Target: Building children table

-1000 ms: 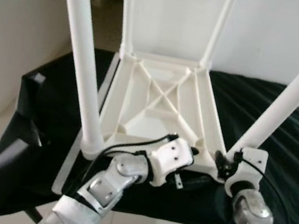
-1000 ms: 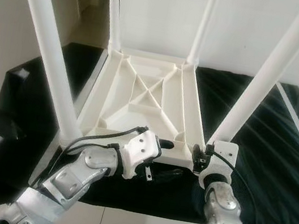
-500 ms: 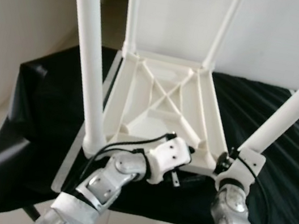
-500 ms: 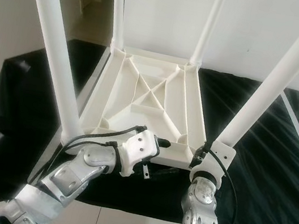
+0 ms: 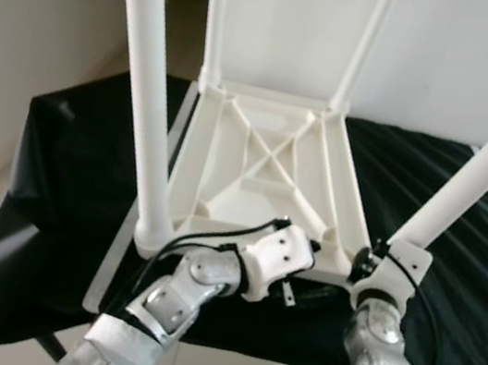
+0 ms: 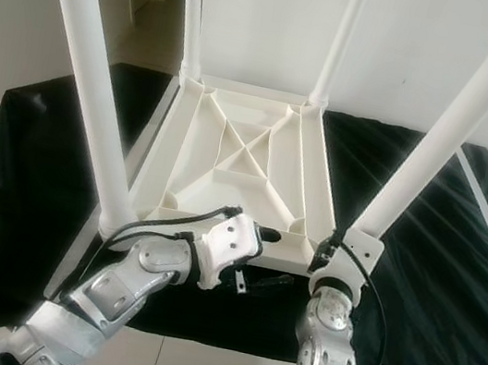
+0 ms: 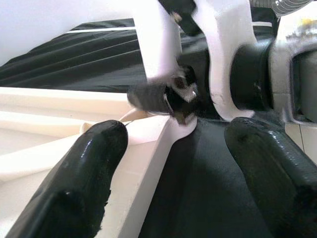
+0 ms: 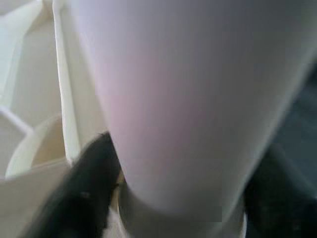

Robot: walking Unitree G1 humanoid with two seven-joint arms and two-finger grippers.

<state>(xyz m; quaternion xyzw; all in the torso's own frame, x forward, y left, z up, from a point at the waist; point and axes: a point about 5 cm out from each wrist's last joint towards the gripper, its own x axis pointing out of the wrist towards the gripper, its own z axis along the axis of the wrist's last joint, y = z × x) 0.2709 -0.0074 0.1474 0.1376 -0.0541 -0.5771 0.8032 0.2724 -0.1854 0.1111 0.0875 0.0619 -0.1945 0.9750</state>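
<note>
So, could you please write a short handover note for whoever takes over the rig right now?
Right gripper: closed around the base of the near right leg, at its corner socket.
Left gripper: open, fingers straddling the near edge of the tabletop, next to that same corner.
The white tabletop lies upside down on the black cloth; four white legs stand up from its corners.
Done: all four legs are in place.
Left: check that the near right leg is fully seated, then probably turn the table upright.

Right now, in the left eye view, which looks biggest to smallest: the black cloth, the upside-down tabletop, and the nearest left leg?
1. black cloth, widest.
2. upside-down tabletop.
3. nearest left leg, though nearness to the camera enlarges it.
</note>
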